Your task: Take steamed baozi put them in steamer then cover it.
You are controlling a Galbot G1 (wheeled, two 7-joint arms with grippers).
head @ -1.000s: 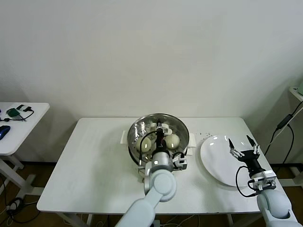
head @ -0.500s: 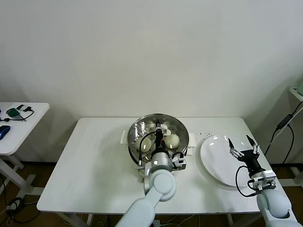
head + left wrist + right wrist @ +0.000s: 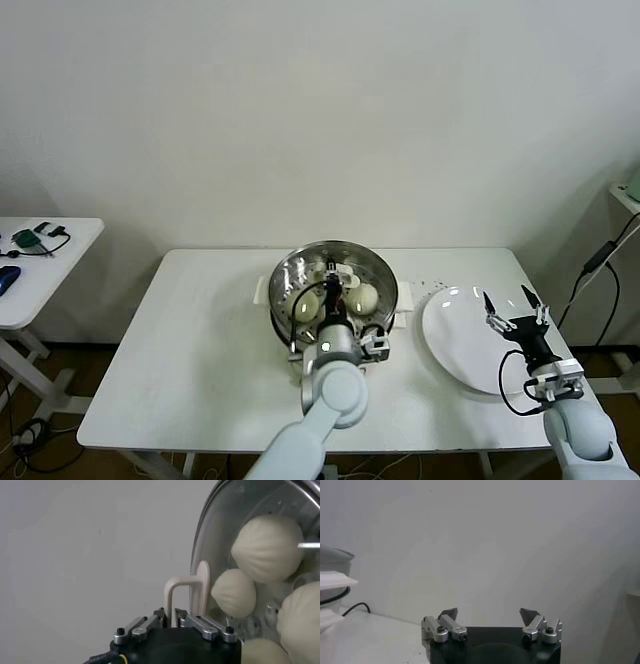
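Since the earlier frames, left gripper [image 3: 170,617] has drawn back slightly toward the near rim; its fingers sit close either side of the cover [image 3: 240,555] handle [image 3: 186,596], whether still gripping, cannot tell. Cover lies on the steamer [image 3: 335,290] directly under the gripper, steamed baozi [image 3: 267,547] beneath the glass. Right gripper [image 3: 513,308] unchanged, jaws wide, empty, above the white plate [image 3: 452,335].

Steamer [image 3: 380,272] shiny steel; cover [image 3: 220,540] clear glass; baozi [image 3: 267,540] smooth matt dough.
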